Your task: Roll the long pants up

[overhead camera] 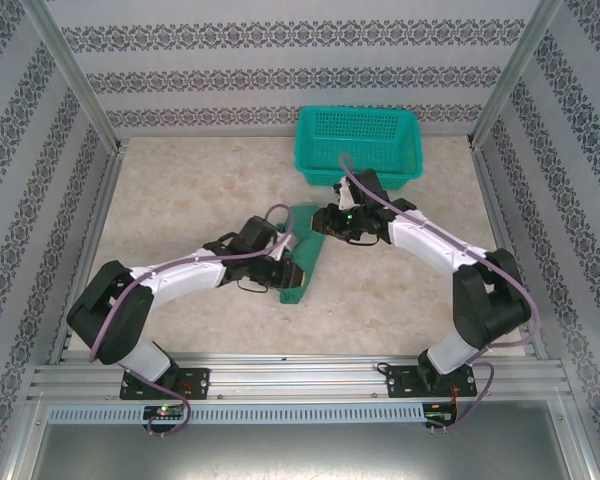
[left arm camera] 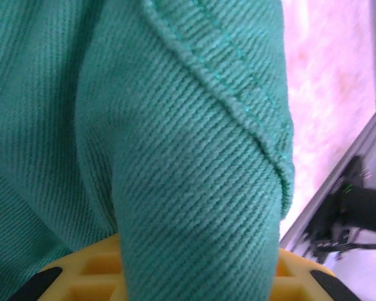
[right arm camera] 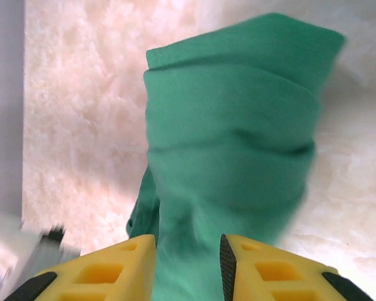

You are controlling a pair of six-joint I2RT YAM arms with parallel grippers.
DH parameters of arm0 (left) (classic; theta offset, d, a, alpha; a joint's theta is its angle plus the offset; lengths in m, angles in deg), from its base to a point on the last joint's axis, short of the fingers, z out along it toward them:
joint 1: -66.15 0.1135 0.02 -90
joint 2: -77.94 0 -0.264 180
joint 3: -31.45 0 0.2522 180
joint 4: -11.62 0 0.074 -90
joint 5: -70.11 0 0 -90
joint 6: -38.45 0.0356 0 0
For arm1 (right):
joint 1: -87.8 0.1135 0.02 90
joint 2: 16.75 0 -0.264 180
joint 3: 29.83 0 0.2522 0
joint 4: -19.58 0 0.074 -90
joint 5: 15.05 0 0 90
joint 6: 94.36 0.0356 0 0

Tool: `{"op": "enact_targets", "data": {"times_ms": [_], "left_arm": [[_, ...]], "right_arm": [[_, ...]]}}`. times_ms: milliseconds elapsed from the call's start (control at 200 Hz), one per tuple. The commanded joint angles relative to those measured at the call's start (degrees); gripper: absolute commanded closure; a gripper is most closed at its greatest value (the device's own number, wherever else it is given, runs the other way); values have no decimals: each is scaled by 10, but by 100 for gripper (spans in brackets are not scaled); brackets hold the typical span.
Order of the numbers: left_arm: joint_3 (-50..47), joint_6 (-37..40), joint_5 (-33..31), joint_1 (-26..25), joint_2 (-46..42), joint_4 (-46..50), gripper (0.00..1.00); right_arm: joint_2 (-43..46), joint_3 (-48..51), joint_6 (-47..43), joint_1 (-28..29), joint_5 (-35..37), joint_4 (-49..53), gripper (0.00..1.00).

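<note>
Walls (overhead camera: 300,60) papered white with bands of dark floral pattern close the back and both sides; silver metal posts (overhead camera: 72,75) slant up in the upper corners; the table (overhead camera: 180,190) is pale beige, marbled, evenly lit with soft shadows; a ribbed metal rail (overhead camera: 300,375) crosses the lower frame; a grey panel (overhead camera: 280,455) lies below it.
</note>
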Motion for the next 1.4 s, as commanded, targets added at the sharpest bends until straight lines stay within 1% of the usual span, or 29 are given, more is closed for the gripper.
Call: {"op": "enact_targets", "data": {"times_ms": [0, 50, 105, 170, 305, 400, 425, 445, 490, 555, 575, 605, 634, 674, 744, 794, 844, 879, 944, 1024, 1064, 1099, 1174, 1284, 1289, 1314, 1344, 1359, 1394], "left_arm": [[-53, -123, 76, 48, -31, -144, 81], [-92, -176, 88, 71, -39, -212, 81], [-135, -240, 103, 92, -44, -312, 81], [-177, -300, 106, 111, -46, -399, 80], [-230, -366, 97, 130, -60, -496, 79], [-256, -404, 82, 139, -82, -532, 78], [-263, -412, 76, 141, -90, -540, 78], [-268, -419, 73, 144, -96, -540, 78], [-286, -434, 61, 148, -114, -549, 77], [-308, -454, 41, 152, -147, -548, 77], [-318, -462, 32, 152, -159, -552, 77], [-331, -471, 19, 152, -179, -557, 79], [-336, -469, 12, 153, -202, -536, 79], [-329, -451, 8, 153, -238, -458, 80], [-329, -426, -20, 155, -312, -330, 79], [-343, -435, -40, 164, -365, -257, 78], [-366, -452, -60, 172, -412, -218, 77], [-371, -452, -66, 179, -440, -162, 76], [-360, -411, -70, 189, -465, -62, 75], [-306, -325, -61, 190, -433, 41, 76], [-263, -274, -59, 189, -393, 91, 78], [-234, -247, -60, 189, -363, 114, 78], [-226, -246, -35, 196, -303, 61, 77], [-228, -267, 6, 195, -194, -50, 76], [-228, -268, 8, 196, -190, -56, 76], [-232, -276, 13, 195, -164, -83, 76], [-234, -282, 22, 195, -141, -118, 75], [-233, -284, 28, 195, -125, -134, 75], [-226, -282, 39, 196, -95, -147, 75]], "right_arm": [[47, 15, -5, -15, 20, 12, 64], [56, 14, -8, -19, 19, 19, 64], [61, 13, -11, -21, 19, 27, 64], [60, 11, -13, -21, 16, 32, 64], [45, 10, -13, -14, 10, 27, 63], [23, 1, -21, -4, 3, 26, 63], [17, -1, -27, 0, -1, 24, 58], [11, -4, -34, 4, -3, 22, 58], [-3, -14, -46, 13, -5, 27, 46], [-25, -29, -64, 29, -13, 28, 44], [-31, -33, -67, 33, -14, 27, 39], [-43, -40, -71, 37, -17, 24, 37], [-56, -48, -71, 40, -22, 23, 37], [-72, -56, -66, 42, -33, 15, 37], [-108, -73, -56, 44, -65, -3, 37], [-132, -86, -51, 50, -75, -10, 36], [-155, -104, -51, 59, -81, -9, 36], [-169, -118, -54, 66, -82, -6, 36], [-192, -141, -53, 77, -78, 2, 36], [-210, -168, -57, 89, -75, 14, 36], [-218, -180, -58, 95, -77, 18, 36], [-224, -191, -59, 99, -78, 23, 36], [-238, -216, -66, 104, -69, 41, 36], [-257, -259, -93, 109, -39, 99, 35], [-258, -261, -95, 109, -37, 102, 34], [-261, -270, -104, 111, -25, 119, 18], [-261, -273, -115, 114, -11, 129, 4], [-260, -271, -118, 115, -4, 130, 3], [-260, -270, -129, 117, 5, 132, 2]]}}
